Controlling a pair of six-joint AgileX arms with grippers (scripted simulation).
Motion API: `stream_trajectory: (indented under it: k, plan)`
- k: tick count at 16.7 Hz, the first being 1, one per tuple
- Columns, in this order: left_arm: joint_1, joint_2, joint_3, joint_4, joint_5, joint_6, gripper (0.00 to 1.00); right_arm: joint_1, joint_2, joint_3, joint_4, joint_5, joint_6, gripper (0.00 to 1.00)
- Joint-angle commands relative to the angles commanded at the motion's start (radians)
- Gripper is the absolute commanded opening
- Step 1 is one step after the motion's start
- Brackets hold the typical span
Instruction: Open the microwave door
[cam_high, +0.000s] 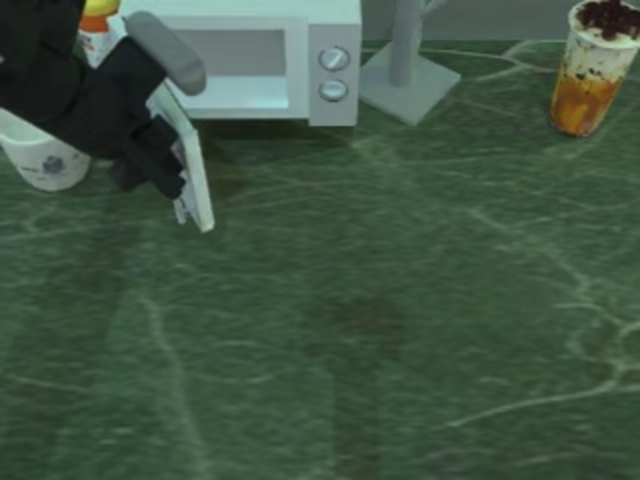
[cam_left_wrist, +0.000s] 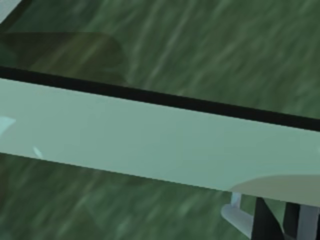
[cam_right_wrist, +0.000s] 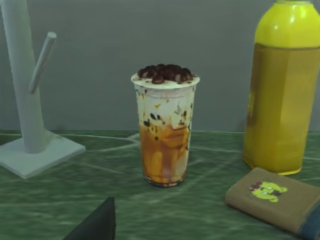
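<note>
The pale microwave (cam_high: 335, 30) stands at the back left of the table, its two silver knobs facing forward. The microwave door (cam_high: 195, 165) is swung out towards the front left, and the cavity (cam_high: 235, 65) shows behind it. My left gripper (cam_high: 165, 180) is at the door's free edge, shut on the slim handle (cam_high: 183, 208). In the left wrist view the door (cam_left_wrist: 150, 140) crosses as a pale band, with the handle (cam_left_wrist: 237, 217) held by dark fingers (cam_left_wrist: 265, 227). My right arm is outside the top view; only a dark part of its gripper (cam_right_wrist: 100, 222) shows in its wrist view.
A white mug (cam_high: 45, 160) sits left of the left arm, and a bottle (cam_high: 95, 30) stands behind it. A grey stand (cam_high: 405, 70) is right of the microwave. A bubble tea cup (cam_high: 590, 70) is at the back right, near a yellow bottle (cam_right_wrist: 282, 90) and a brown pouch (cam_right_wrist: 272, 200).
</note>
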Motion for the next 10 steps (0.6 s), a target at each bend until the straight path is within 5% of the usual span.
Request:
stream_trajectory:
  k: [10]
  plan:
    - [0.020,-0.003,-0.002,-0.016,0.021,0.047,0.00,0.000,0.000,0.000,0.000,0.000,0.000,1.00]
